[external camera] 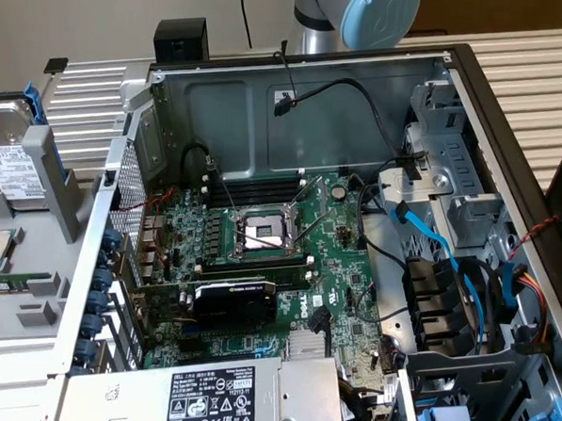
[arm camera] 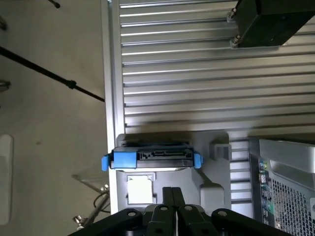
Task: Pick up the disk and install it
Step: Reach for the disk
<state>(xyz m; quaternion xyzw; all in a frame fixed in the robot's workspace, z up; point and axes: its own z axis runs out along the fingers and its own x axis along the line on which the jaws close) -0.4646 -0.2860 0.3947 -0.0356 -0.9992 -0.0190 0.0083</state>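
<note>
Gripper (arm camera: 172,191) noted fully closed, nothing held, poised well above disk (arm camera: 152,158). Disk seated in grey fixture (arm camera: 209,189), outside computer case (external camera: 267,115), at exterior view's left.

Step judged: approach for pick. Jaws best centred between blue carrier ends (arm camera: 119,159), square to the disk.

Fixture posts (arm camera: 220,150) close beside disk. Case wall near. Open room judged above.

One flat silver-metal disk (arm camera: 151,158) in a bright blue plastic carrier frame, well below the jaws. One small square silver chip (arm camera: 139,189), close beside the disk. One grey moulded holder (arm camera: 216,177) carrying both. One open black metal computer case (external camera: 509,185), off to the jaws' side. Inside it: one green motherboard (external camera: 347,308), one black graphics card (external camera: 234,300), one large grey power-supply box (external camera: 290,390), two flat blue cables (external camera: 428,239). One slatted aluminium worktop (arm camera: 197,73).
</note>
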